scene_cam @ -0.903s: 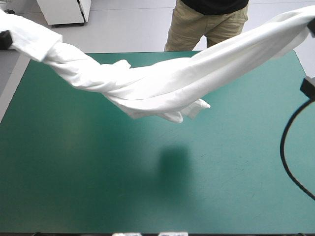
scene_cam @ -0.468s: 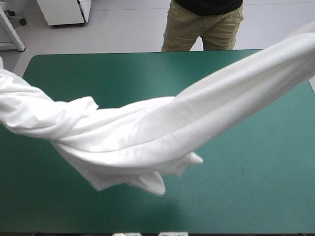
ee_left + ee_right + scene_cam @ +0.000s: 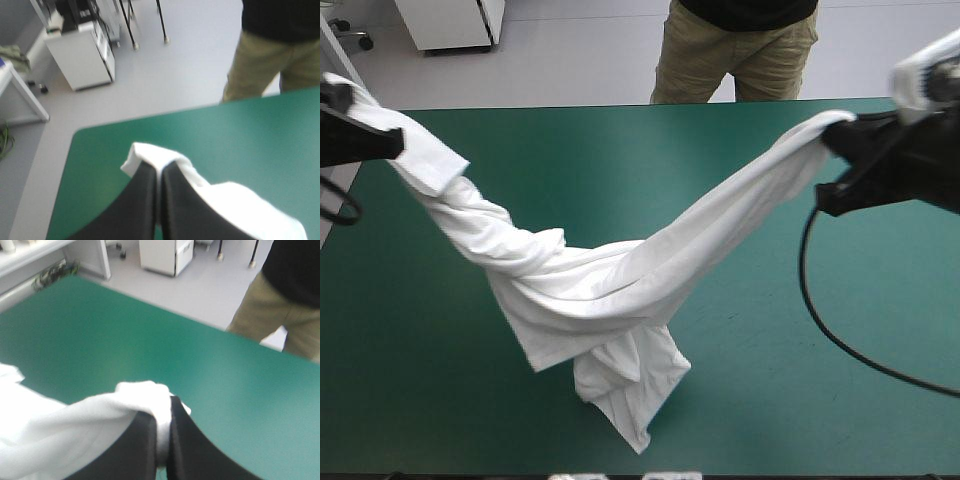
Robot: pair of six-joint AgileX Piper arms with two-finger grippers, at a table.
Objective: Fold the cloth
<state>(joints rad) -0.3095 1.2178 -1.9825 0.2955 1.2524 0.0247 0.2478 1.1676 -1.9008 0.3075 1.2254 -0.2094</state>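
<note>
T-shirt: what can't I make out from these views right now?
- High view: whether the T-shirt touches the teal-green cover; its hanging folds hide the contact.
- Left wrist view: which part the left hand pinches; the cloth is bunched.
- Right wrist view: same for the right hand.

The high view looks forward and down over the table (image 3: pixel 470 400), its far edge at 12 o'clock. The left wrist camera sits close behind the left gripper (image 3: pixel 157 167), at 10 o'clock there. The right wrist camera sits close behind the right gripper (image 3: pixel 164 410), at 2 o'clock. Both face the far edge, which all views share, as they do the T-shirt (image 3: pixel 610 290).
</note>
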